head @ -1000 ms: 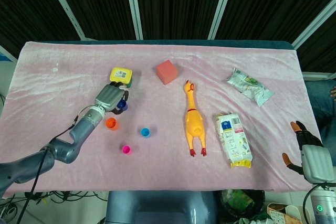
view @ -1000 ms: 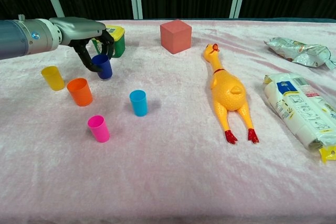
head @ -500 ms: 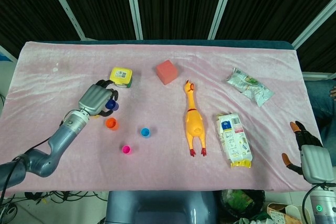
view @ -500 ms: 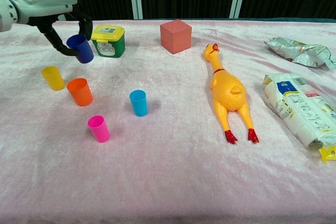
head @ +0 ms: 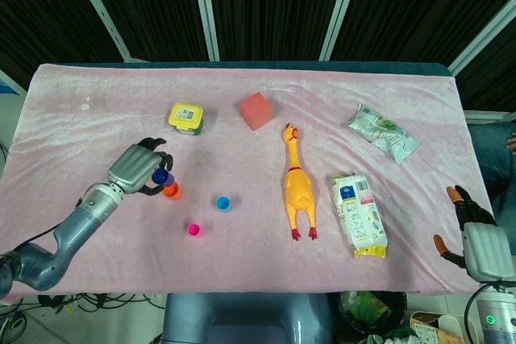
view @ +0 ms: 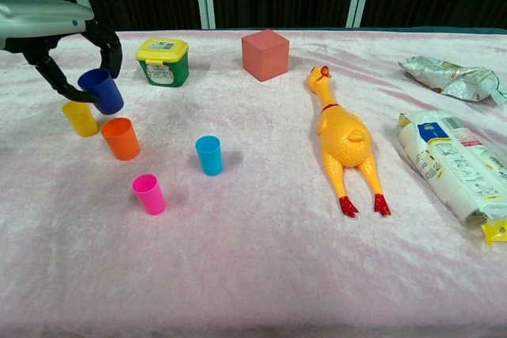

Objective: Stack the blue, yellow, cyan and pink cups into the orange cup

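One cup is off the cloth: the left hand (view: 55, 37) has its dark fingers (view: 108, 43) curled round the blue cup (view: 101, 90), clamping it at mid-wall with the mouth facing up. In the chest view the cup hangs above and a little behind the orange cup (view: 120, 138); in the head view it sits just beside the orange cup's rim (head: 171, 191), not yet over it.

Judging by its look, the blue cup is thin hard plastic: light, stiff, smooth enough to slip if the squeeze eases, and unlikely to break. A hold across the side wall below the rim, as now, seems right, since it leaves the tapered base free to enter the orange cup. Its long axis runs from base to mouth and stands close to upright, leaning slightly; the narrow end points down.

Outward from the hand, the yellow cup (view: 81, 118) stands just beside the orange one, the pink cup (view: 149, 194) and cyan cup (view: 209, 154) stand upright nearer the camera, well apart from each other. All open upward.

Far off at the table's edge, the right hand (head: 472, 231) holds nothing, its fingers loosely apart.
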`<state>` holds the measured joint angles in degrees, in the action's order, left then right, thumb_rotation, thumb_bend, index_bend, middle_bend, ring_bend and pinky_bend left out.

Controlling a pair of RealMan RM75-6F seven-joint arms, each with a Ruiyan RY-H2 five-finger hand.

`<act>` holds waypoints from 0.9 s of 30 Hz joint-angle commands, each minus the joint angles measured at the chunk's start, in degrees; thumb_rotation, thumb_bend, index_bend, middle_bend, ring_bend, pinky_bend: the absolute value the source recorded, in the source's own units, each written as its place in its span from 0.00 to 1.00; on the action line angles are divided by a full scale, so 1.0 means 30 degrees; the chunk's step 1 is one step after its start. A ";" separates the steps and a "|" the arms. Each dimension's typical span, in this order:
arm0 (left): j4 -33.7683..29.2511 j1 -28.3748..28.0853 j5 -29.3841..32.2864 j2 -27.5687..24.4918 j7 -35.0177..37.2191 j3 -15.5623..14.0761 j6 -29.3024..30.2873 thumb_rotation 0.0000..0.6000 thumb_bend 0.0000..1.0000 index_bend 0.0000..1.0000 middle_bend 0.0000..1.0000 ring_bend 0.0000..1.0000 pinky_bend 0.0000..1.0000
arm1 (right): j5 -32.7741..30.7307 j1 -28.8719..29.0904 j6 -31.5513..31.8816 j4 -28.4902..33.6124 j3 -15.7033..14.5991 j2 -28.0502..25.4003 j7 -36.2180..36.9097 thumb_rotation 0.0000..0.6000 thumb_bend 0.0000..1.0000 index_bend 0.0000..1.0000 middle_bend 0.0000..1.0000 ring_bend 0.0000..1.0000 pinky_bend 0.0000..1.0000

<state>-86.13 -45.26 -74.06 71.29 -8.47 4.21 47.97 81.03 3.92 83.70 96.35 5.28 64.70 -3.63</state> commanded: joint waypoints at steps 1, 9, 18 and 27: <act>0.0181 -0.0080 0.0030 0.0169 -0.0110 -0.0082 -0.0244 1.00 0.28 0.44 0.50 0.12 0.18 | -0.0023 0.0008 -0.0021 0.0006 0.0010 -0.0008 0.0021 1.00 0.26 0.04 0.05 0.16 0.21; 0.0632 -0.0335 -0.0069 0.0829 -0.0015 -0.0101 -0.0747 1.00 0.28 0.44 0.50 0.12 0.18 | -0.0029 0.0015 -0.0036 -0.0008 0.0010 -0.0013 0.0005 1.00 0.26 0.03 0.05 0.16 0.21; 0.1231 -0.0473 0.0227 0.1350 -0.0172 -0.0218 -0.1301 1.00 0.28 0.44 0.50 0.12 0.18 | -0.0018 0.0016 -0.0060 0.0004 -0.0007 -0.0025 0.0046 1.00 0.26 0.04 0.05 0.16 0.21; 0.1750 -0.0681 0.0432 0.1759 -0.0269 -0.0480 -0.2143 1.00 0.26 0.32 0.34 0.12 0.17 | -0.0047 0.0018 -0.0065 0.0004 0.0010 -0.0028 0.0070 1.00 0.26 0.03 0.05 0.16 0.21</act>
<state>-81.01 -47.21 -72.86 76.46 -9.20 2.88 41.73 80.89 3.97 83.50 96.36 5.31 64.62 -3.43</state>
